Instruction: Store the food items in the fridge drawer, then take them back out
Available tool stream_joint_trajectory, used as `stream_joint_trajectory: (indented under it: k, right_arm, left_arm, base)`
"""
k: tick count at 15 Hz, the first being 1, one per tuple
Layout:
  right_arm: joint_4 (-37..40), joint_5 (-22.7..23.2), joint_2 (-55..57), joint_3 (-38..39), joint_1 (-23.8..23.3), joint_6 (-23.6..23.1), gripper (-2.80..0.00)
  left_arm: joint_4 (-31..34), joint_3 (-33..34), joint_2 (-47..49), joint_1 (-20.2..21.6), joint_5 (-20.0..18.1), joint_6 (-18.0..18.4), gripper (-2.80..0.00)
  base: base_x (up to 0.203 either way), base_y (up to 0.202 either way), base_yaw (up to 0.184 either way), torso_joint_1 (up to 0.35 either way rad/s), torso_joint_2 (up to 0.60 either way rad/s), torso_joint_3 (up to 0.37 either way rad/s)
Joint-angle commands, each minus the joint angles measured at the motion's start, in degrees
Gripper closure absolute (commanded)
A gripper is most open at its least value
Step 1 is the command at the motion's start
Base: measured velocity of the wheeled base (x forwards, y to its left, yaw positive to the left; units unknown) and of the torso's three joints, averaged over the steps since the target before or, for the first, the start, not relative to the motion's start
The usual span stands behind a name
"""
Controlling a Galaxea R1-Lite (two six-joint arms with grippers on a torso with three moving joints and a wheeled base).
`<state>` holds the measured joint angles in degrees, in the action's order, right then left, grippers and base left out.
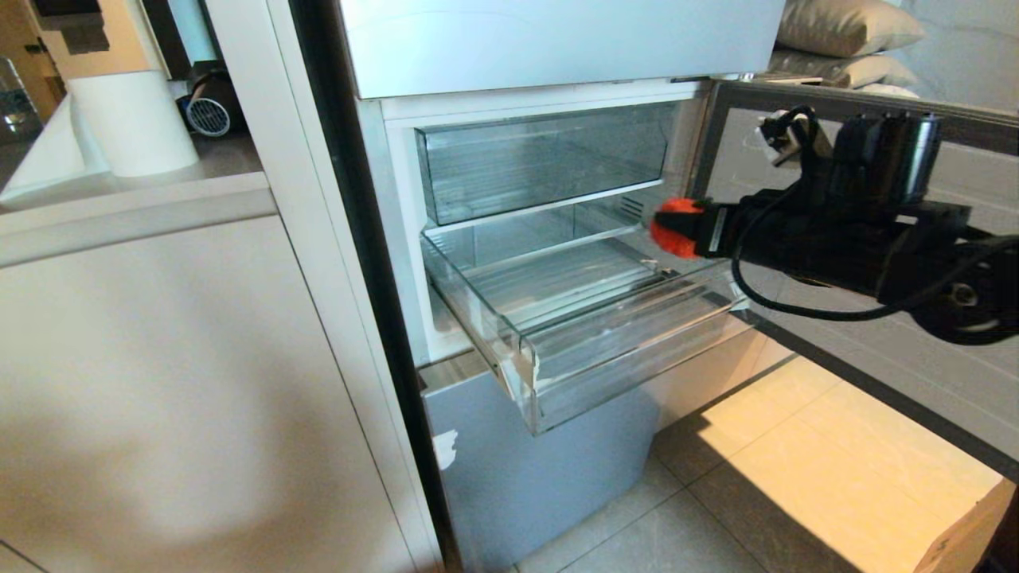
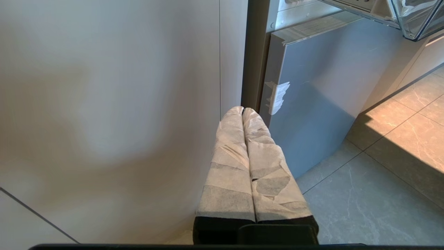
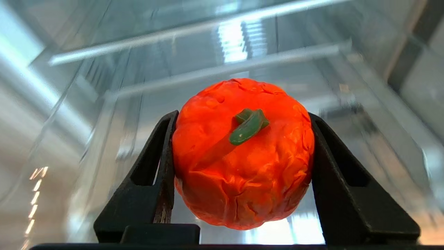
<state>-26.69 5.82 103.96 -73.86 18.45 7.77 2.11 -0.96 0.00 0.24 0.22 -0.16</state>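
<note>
Orange-red fruit with green stem (image 3: 242,156) | clamped between right gripper (image 3: 242,163) jaws | open fridge drawer (image 1: 605,350) just below | left gripper (image 2: 251,163) closed, empty.

Home kitchen, pale-blue fridge (image 1: 517,469) standing open with clear drawers, plain cabinet fronts (image 1: 159,382) beside it, paper roll (image 1: 131,119) on the desk, tiled floor (image 1: 716,509), cushions (image 1: 844,28) behind.

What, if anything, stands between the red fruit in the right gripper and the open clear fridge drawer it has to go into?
Nothing visible does. The right gripper holds the red fruit between its fingers over the far right of the pulled-out fridge drawer. The drawer's top is open and its ribbed floor looks bare. The upper drawer sits above and further back, off the way down.
</note>
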Motion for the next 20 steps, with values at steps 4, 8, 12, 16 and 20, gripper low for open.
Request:
stream_joint_trajectory:
  k: [4, 8, 12, 16, 20]
  right_arm:
    - [-4.5, -6.1, 15.3, -12.1, 2.3, -0.5, 0.0]
    - [-4.3, -6.4, 19.1, -17.6, 2.6, -1.4, 0.0]
    - [-1.9, -6.4, 23.0, -23.8, 2.6, -1.6, 0.0]
    - [0.3, -6.5, 24.4, -27.7, 2.5, -1.5, 0.0]
    - [3.0, -6.5, 26.7, -32.1, 2.6, -1.5, 0.0]
  left_arm:
    - [0.0, 0.0, 0.0, 0.0, 0.0, 0.0, 0.0]
    - [0.0, 0.0, 0.0, 0.0, 0.0, 0.0, 0.0]
    - [0.0, 0.0, 0.0, 0.0, 0.0, 0.0, 0.0]
    - [0.0, 0.0, 0.0, 0.0, 0.0, 0.0, 0.0]
    - [0.0, 0.0, 0.1, 0.0, 0.0, 0.0, 0.0]
  base:
    - [0.0, 0.0, 0.0, 0.0, 0.0, 0.0]
    - [0.0, 0.0, 0.0, 0.0, 0.0, 0.0]
    - [0.0, 0.0, 0.0, 0.0, 0.0, 0.0]
    - [0.0, 0.0, 0.0, 0.0, 0.0, 0.0]
    - [0.0, 0.0, 0.0, 0.0, 0.0, 0.0]
